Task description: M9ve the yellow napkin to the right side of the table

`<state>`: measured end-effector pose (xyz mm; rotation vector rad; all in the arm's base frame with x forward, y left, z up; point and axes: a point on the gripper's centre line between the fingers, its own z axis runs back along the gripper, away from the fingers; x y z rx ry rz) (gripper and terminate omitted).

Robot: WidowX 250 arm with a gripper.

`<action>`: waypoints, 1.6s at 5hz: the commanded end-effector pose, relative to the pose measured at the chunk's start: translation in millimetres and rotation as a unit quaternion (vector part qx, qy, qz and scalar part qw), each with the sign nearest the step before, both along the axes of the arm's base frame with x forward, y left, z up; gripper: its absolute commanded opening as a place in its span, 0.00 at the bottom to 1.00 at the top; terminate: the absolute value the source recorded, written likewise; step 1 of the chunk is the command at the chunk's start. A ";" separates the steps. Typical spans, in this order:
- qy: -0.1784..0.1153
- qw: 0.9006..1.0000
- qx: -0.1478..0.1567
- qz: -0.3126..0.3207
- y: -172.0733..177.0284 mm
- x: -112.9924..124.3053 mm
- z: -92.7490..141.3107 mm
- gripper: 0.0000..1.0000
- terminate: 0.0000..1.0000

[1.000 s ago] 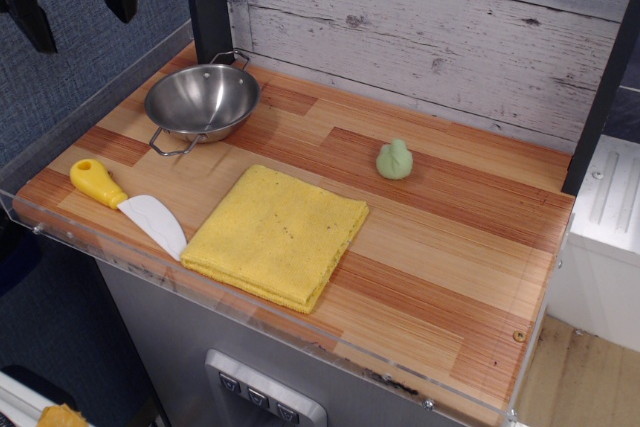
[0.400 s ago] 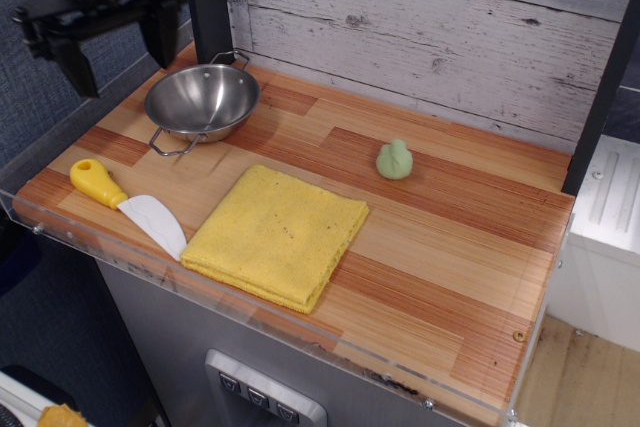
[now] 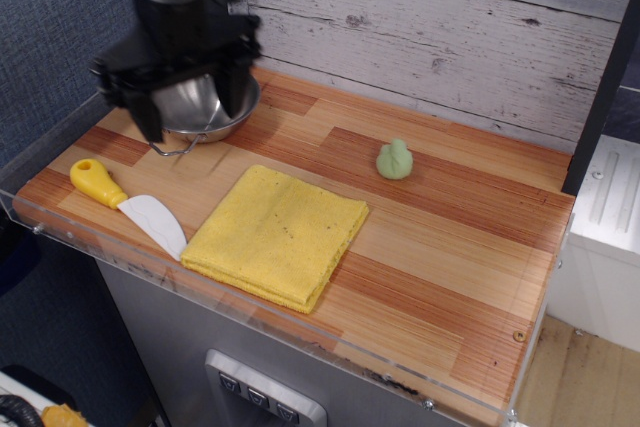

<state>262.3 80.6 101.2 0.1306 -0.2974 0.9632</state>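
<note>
Observation.image, the single view over the counter, shows a black gripper [image 3: 193, 100] hanging above the back-left part of the table [image 3: 440, 247], its two dark fingers [image 3: 150, 112] spread wide apart with nothing between them. Directly behind and partly beneath the gripper sits a steel bowl [image 3: 205, 107], most of its rim hidden by the gripper's body, with one wire handle [image 3: 172, 146] showing just below the left fingertip. Forward and to the right of the gripper lies the yellow napkin [image 3: 276, 235], folded square and flat on the wood near the front edge, its surface dotted with small dark specks; it sits apart from the gripper, which does not touch it. Forward and to the left of the gripper rests a white spatula [image 3: 130, 203] with a yellow handle, its blade tip just beside the napkin's left corner. Well off to the gripper's right, toward the back wall, stands a small green object [image 3: 394, 160], alone on the reddish planks. A clear acrylic rim [image 3: 300, 339] edges the front of the table, and weathered whitewashed boards [image 3: 450, 27] form the wall behind.
</note>
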 end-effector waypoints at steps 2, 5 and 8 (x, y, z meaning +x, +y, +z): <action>0.007 0.999 -0.019 -0.043 -26.6 -6.2 -31.5 1.00 0.00; 0.010 0.999 -0.015 -0.045 -23.2 7.3 -57.0 1.00 0.00; 0.005 0.999 -0.016 -0.048 -34.0 15.9 -76.5 1.00 0.00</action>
